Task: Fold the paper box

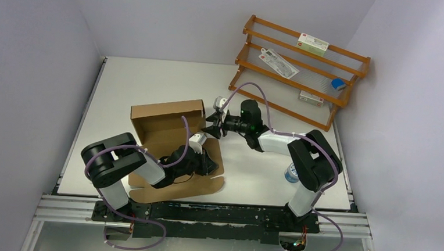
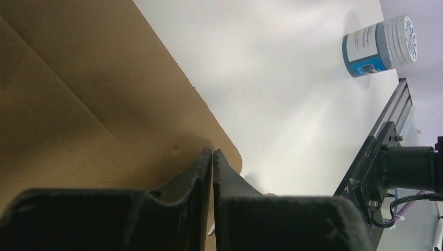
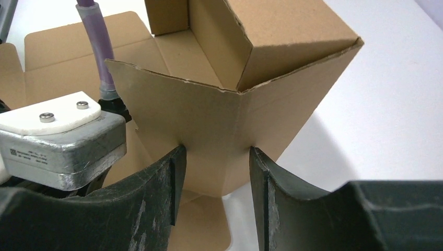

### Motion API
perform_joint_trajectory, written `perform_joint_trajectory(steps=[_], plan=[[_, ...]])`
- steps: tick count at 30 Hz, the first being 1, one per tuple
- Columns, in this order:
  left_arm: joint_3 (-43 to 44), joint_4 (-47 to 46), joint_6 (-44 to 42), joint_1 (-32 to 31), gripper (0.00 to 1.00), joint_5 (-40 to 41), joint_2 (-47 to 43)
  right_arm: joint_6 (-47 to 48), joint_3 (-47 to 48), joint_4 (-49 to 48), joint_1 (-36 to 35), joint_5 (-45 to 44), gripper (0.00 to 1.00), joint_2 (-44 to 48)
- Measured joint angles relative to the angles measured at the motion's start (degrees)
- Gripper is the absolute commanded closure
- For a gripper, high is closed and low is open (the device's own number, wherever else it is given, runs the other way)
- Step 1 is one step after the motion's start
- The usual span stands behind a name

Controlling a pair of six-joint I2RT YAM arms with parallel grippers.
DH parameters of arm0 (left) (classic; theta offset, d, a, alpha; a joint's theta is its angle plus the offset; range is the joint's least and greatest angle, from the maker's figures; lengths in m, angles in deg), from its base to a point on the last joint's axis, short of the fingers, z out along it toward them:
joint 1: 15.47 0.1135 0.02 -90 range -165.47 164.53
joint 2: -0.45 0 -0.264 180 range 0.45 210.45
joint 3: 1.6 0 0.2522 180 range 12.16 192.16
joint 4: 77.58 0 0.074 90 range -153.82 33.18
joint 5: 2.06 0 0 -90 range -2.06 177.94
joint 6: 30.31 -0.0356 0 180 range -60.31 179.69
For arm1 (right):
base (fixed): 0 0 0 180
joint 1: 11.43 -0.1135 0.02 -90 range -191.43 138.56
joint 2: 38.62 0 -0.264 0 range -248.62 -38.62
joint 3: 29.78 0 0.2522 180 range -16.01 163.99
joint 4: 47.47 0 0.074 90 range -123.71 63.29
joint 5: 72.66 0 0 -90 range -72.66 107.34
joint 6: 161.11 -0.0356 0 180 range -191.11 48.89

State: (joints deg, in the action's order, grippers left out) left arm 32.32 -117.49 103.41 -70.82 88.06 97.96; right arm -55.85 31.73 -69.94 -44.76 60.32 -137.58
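1. Closest to my bases, my left gripper point(image 2: 212, 151) lies low over the near flap of the plain brown corrugated cardboard paper box point(image 1: 168, 115). Its black fingers are drawn together to a hairline slit, and I see nothing between them. The tips sit by the flap's rounded corner, where the cardboard meets the white table point(image 1: 152, 80).
2. To the right, on about the same line, a small round blue-and-white tin point(image 2: 379, 44) stands on the table. It is beside my right arm and well apart from the box.
3. The box lies left of the table's centre. Its near flap is flat, while its back and side walls stand up.
4. At the box's right side, my right gripper point(image 3: 215, 157) is about half open. It faces a creased corner of a standing cardboard panel, with both fingers on the outer side. I cannot tell whether the fingers press on the panel.
5. Farthest away, at the back right, a tiered orange wooden rack point(image 1: 352, 55) holds a small white printed carton point(image 1: 312, 44) on its top shelf.
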Motion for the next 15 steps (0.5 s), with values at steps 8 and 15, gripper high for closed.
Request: perform_joint_trajectory(steps=[8,15], plan=[[-1.42,1.36,-0.26,-0.02,0.72,0.04,-3.89,-2.45,-0.96,-3.65,-1.18,-0.66,0.48,-1.29],[-3.21,8.35,-0.48,-0.11,0.63,1.62,-16.33,-2.62,-0.98,-4.44,-1.33,-0.57,0.48,-1.40]])
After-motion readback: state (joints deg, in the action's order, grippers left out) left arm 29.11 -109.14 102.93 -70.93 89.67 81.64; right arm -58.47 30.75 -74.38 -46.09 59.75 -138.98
